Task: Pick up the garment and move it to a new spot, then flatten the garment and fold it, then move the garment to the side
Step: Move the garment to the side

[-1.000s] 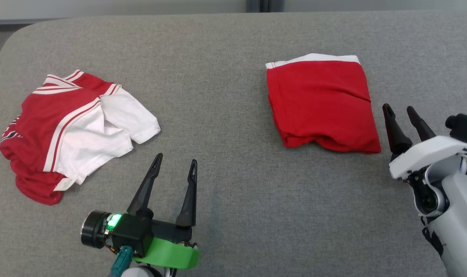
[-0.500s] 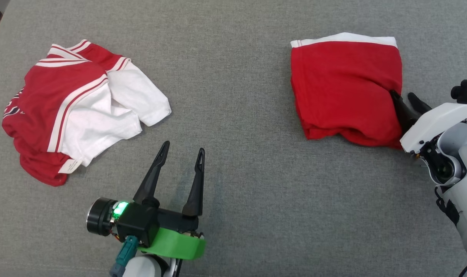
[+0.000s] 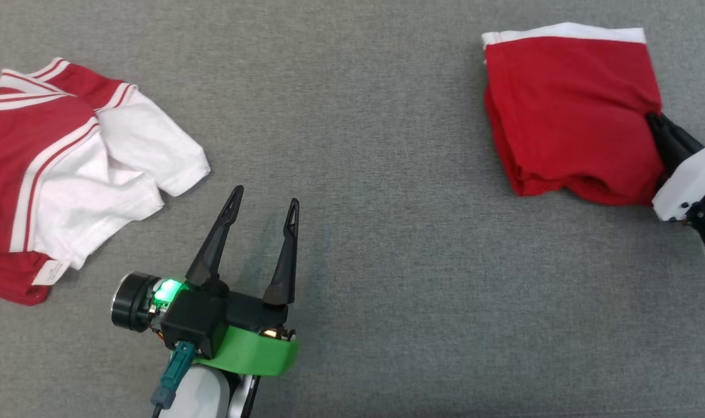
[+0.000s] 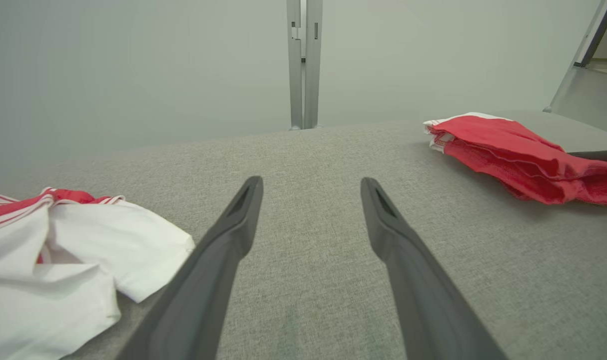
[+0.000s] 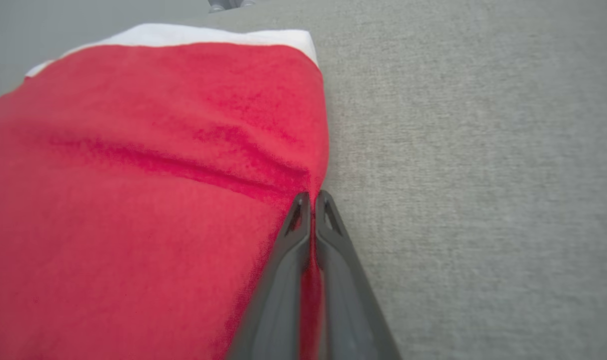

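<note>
Far right on the grey woven fabric surface point(image 3: 387, 244): folded red cloth garment point(image 3: 567, 110), roughly square, white band facing far. Wide bare room across the middle. Angled in from the right, right gripper point(image 3: 654, 121) pinched together on its right edge. Near centre, left gripper point(image 3: 265, 195) spread apart, pointing far, close to the crumpled red-and-white jersey point(image 3: 68, 168).

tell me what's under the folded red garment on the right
A white layer peeks out at the far edge of the folded red garment; grey surface surrounds it. The right gripper pinches its edge. Beneath its middle is covered.
</note>
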You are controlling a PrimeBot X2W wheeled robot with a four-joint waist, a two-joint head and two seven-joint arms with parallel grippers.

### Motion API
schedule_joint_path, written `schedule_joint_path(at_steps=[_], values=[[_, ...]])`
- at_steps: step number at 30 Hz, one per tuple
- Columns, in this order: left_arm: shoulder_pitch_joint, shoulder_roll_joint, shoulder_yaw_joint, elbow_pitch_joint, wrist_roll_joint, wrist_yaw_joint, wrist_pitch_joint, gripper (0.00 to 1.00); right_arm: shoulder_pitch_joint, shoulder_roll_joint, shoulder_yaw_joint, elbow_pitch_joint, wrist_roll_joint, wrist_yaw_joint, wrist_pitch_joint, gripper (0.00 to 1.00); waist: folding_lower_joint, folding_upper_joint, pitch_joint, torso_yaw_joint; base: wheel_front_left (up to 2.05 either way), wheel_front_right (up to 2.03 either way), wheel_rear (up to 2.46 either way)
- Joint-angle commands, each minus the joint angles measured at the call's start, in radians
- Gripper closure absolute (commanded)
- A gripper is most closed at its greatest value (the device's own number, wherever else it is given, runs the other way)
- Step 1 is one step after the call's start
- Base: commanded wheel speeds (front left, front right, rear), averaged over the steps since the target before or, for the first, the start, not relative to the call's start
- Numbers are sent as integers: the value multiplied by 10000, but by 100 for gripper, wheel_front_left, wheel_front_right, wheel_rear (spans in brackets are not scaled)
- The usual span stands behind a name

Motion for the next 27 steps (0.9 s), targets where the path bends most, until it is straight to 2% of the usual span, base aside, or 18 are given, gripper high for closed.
schedule_joint_path(at_steps=[1,7,15,22,24,25,26,27], values=[[-252,45,58,-98,123,-99,-2,0,-16,-356,2,-67,-124,-23,-103,100,0,0,552,-652,0,0,0],[-674,193,-1,-521,461,-399,-2,0,-20,-1519,-147,-336,-340,-21,-503,100,0,0,1219,-1252,0,0,0],[-1128,415,-466,-1312,718,-637,-2,0,78,-2663,-729,132,-729,-21,-1074,100,0,0,1887,-1484,0,0,0],[-1282,624,-822,-1706,974,-670,-2,0,-532,-3347,-1458,902,-1491,-21,-1638,100,0,0,2168,-1329,0,0,0],[-1287,679,-865,-1743,992,-668,-2,0,-822,-3334,-1701,1149,-1767,-21,-1745,100,0,0,2204,-1290,0,0,0],[-1295,710,-884,-1756,981,-662,-2,0,-1007,-3302,-1847,1302,-1973,-21,-1797,74,0,0,2227,-1271,0,0,0],[-1310,735,-900,-1758,985,-653,-2,0,-1176,-3289,-1966,1428,-2157,-21,-1869,0,0,0,2247,-1254,0,0,0],[-1334,756,-920,-1750,996,-641,-2,0,-1395,-3198,-2102,1568,-2352,-21,-1930,0,0,0,2265,-1235,0,0,0]])
